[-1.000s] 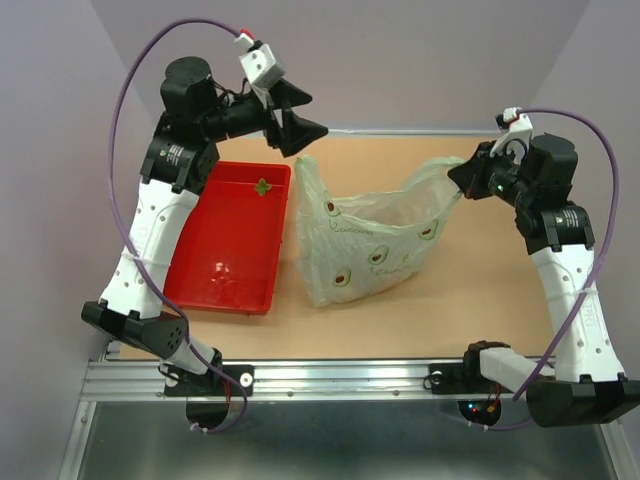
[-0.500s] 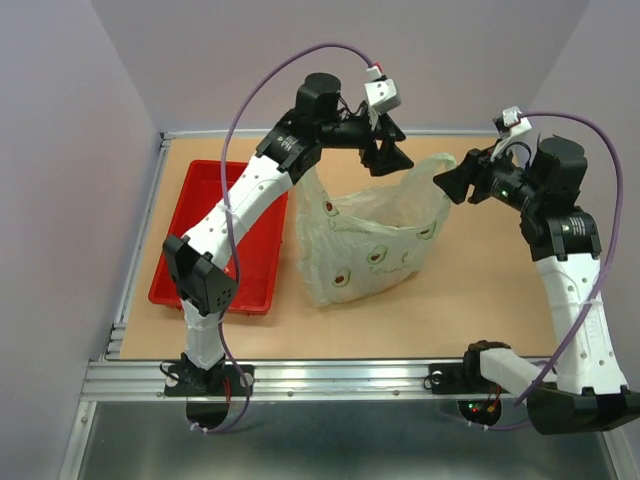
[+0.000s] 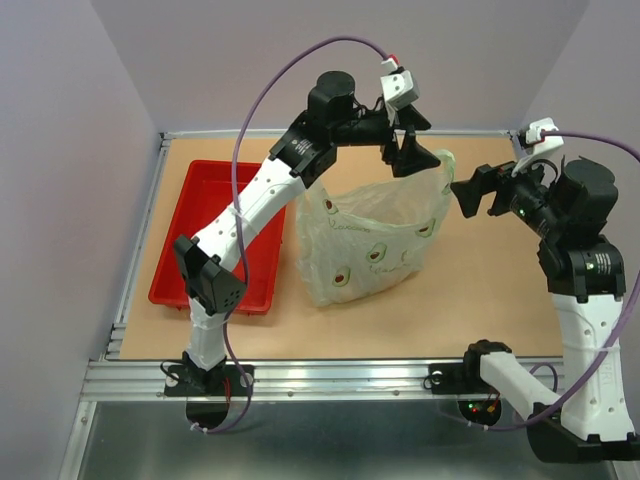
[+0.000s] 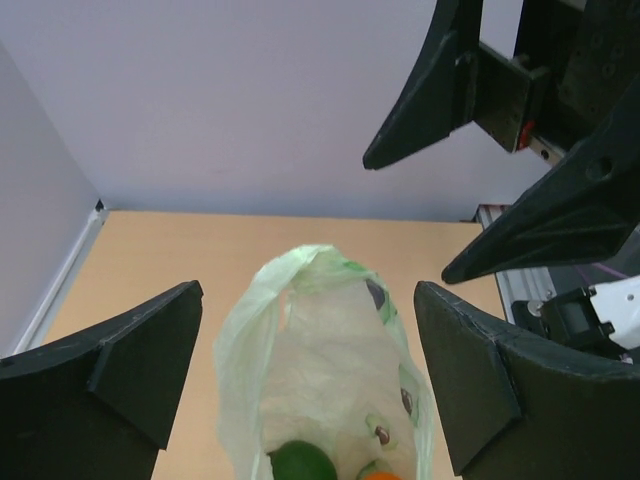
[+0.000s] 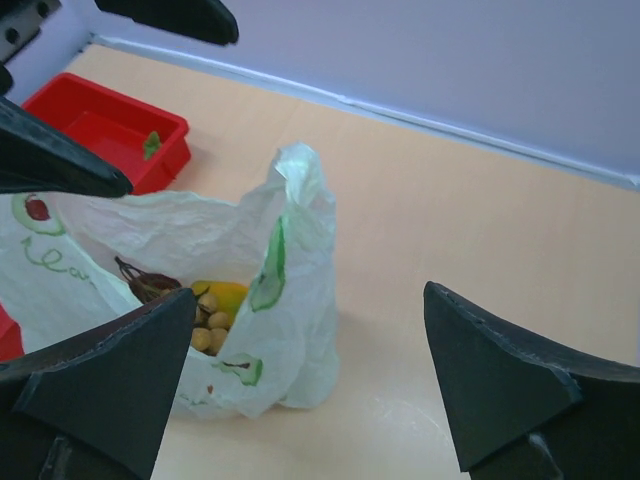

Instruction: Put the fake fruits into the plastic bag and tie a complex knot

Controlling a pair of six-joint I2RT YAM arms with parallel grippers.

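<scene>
The pale-green plastic bag (image 3: 365,240) stands in the middle of the table with its mouth open, and no knot is in view. Inside it lie fake fruits: a green round one (image 4: 300,462), an orange piece (image 4: 380,476), a yellow one (image 5: 228,294) and a brownish bunch (image 5: 207,322). My left gripper (image 3: 412,152) hangs open above the bag's right handle (image 3: 440,168), apart from it. Just right of that handle my right gripper (image 3: 476,190) is open, holding nothing. Both wrist views show the bag (image 4: 320,350) (image 5: 280,300) below wide jaws.
A red tray (image 3: 170,260) lies left of the bag, with a small green scrap (image 5: 152,145) in it. The back wall rises close behind both grippers. Bare table lies to the right of the bag.
My left arm swung from above the tray across to the bag's right handle and opened wider. The right gripper opened, let go of that handle and drew back to the right.
</scene>
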